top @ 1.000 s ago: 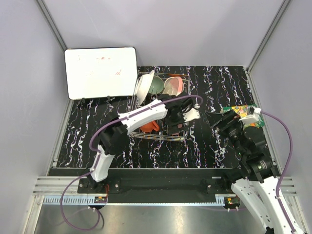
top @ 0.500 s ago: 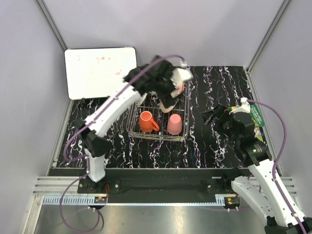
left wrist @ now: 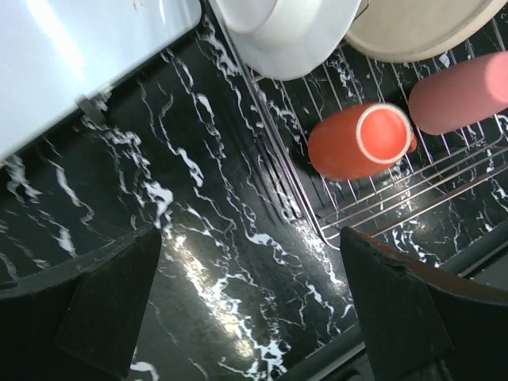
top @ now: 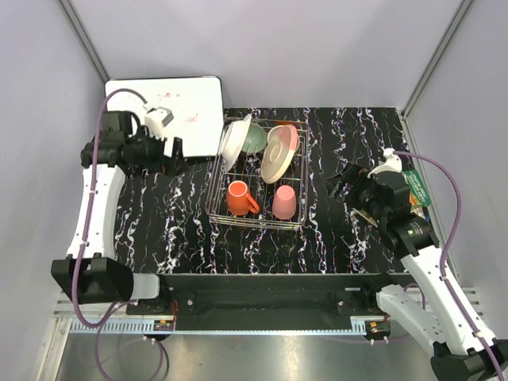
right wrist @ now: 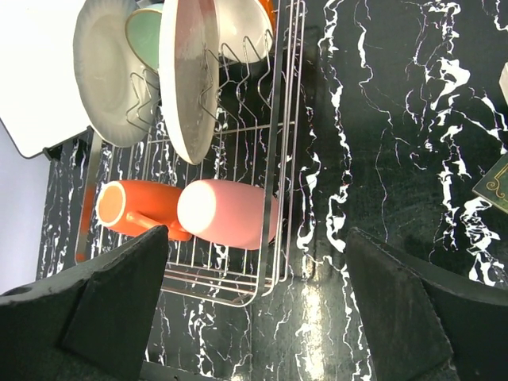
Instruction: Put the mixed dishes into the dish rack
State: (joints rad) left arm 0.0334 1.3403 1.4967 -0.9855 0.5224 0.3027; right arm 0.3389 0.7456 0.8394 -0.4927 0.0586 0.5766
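1. The dish rack (top: 255, 225) is sitting mid-table. It is holding a white plate (top: 232, 144), a mint green bowl (top: 255, 140) and a pink-and-cream plate (top: 278, 159) on edge at its far end. A cream bowl (right wrist: 240, 24) is showing behind them.
2. An orange mug (top: 237, 198) and a pink cup (top: 284, 202) are standing upside down side by side in the rack's near half.
3. The left gripper (top: 173, 152) is hanging left of the rack, by the whiteboard (top: 163, 111), fingers spread wide and holding nothing.
4. The right gripper (top: 340, 185) is hovering right of the rack, also wide open and empty.
5. No dish is showing loose on the table (top: 333, 238), so loading is looking finished and the arms seem to be clearing away.
6. The next move is probably calling only for parking both arms without nudging the rack or whiteboard.
7. Half a second earlier the left arm was reaching over the rack's far end. It is now drawn back to the left, while the right arm is barely shifting.
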